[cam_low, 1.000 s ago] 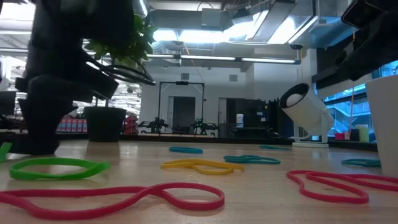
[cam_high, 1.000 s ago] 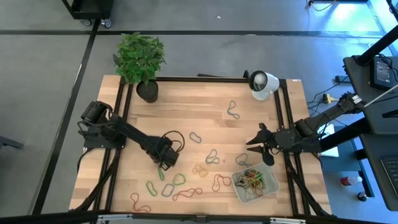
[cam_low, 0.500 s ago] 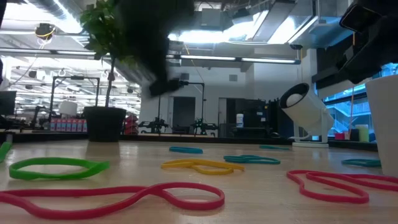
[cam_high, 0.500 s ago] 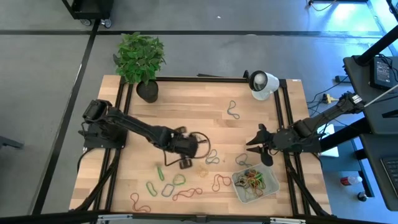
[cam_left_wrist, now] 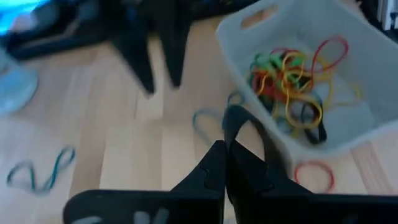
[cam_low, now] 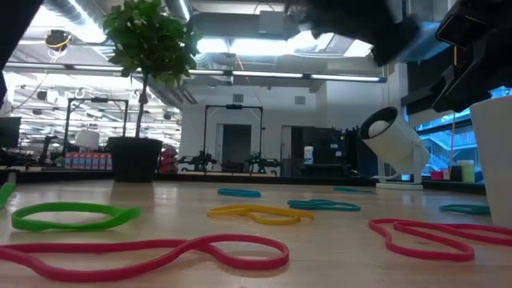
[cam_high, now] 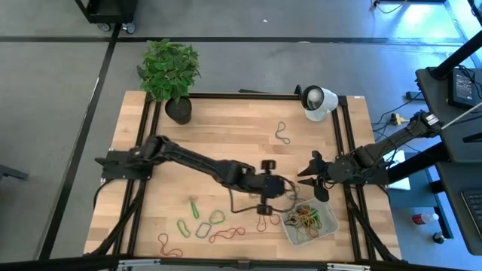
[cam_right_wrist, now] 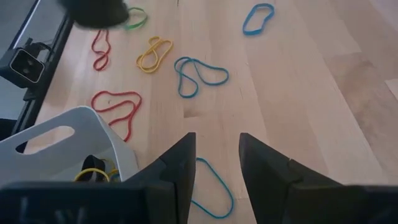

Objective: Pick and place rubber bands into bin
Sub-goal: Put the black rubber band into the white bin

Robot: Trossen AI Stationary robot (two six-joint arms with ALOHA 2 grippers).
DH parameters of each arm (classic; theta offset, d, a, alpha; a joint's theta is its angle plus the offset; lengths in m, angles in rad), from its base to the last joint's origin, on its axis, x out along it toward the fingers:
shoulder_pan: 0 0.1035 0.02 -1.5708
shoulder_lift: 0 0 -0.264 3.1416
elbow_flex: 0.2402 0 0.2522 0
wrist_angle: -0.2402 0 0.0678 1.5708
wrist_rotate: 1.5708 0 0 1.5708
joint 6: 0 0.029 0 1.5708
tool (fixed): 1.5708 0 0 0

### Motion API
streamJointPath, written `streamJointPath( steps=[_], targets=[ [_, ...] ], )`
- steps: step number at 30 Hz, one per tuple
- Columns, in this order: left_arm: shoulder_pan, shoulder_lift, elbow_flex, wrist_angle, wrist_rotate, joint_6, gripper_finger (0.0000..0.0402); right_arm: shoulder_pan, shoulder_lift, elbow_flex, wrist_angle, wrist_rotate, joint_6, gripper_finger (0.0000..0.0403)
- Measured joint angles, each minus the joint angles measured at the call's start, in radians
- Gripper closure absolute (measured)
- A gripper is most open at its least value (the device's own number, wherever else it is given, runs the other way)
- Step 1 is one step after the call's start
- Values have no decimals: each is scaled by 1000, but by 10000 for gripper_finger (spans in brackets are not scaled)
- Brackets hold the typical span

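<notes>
High view shows the pale wooden slatted table [cam_high: 226,128] with the left arm stretched far across it, so that the left gripper [cam_high: 277,197] is up above the table, just off the back-left rim of the small translucent pale-grey plastic bin [cam_high: 327,228]. From the left wrist view, this gripper's two dark fingers [cam_left_wrist: 219,167] are pressed together with a thin dark loop [cam_left_wrist: 244,127] standing up from the tips; it looks like one pinched dark rubber band, though I cannot be fully sure. The bin's rim lies right ahead of the loop, and a tangle of red, orange, yellow, green and dark bands [cam_left_wrist: 295,84] is already inside.

The right gripper [cam_high: 314,172] waits over the table's right side, just behind the bin, its fingers [cam_right_wrist: 177,165] parted with nothing between them.

Loose thin rubber bands [cam_high: 212,223] in green and red lie flat near the front edge left of the bin, with a teal one [cam_high: 282,133] farther back, well apart from both grippers.

These bands should be nearly weightless, floppy and a little clingy, lying flush on the wood. A fingertip pinch on one strand, ideally at a raised twist, seems the best hold, and a band may stick to a finger on release.
</notes>
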Motion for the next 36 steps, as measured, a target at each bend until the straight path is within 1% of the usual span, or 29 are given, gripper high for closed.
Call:
streamJointPath(
  steps=[5, 9, 12, 16, 21, 23, 26, 30, 33, 36],
  targets=[
    [-6, 152, 183, 41, 36, 66, 399, 0, -1, 0, 0, 0, -22, 277],
    [-9, 236, 251, 145, 83, 67, 399, 0, -1, 0, -3, 0, -22, 277],
    [-9, 279, 255, 213, 118, 66, 398, 0, -1, 0, -5, 0, -19, 277],
    [-9, 311, 255, 253, 138, 21, 393, 0, -1, 0, -6, 0, -17, 277],
    [-6, 323, 249, 245, 138, -78, 364, 0, -1, 0, -8, 0, 9, 277],
    [-5, 323, 244, 249, 134, -90, 347, 0, -1, 0, -10, 0, 9, 277],
    [-5, 323, 244, 247, 133, -90, 319, 0, -1, 0, -10, 0, 11, 277],
    [-5, 322, 246, 238, 131, -30, 288, 0, -1, 0, -10, 0, 11, 277],
    [-5, 310, 246, 230, 133, 20, 276, 0, -1, 0, -10, 0, 12, 277],
    [-5, 285, 248, 187, 131, 38, 273, 0, -1, 0, -10, 0, 12, 277]
  ],
)
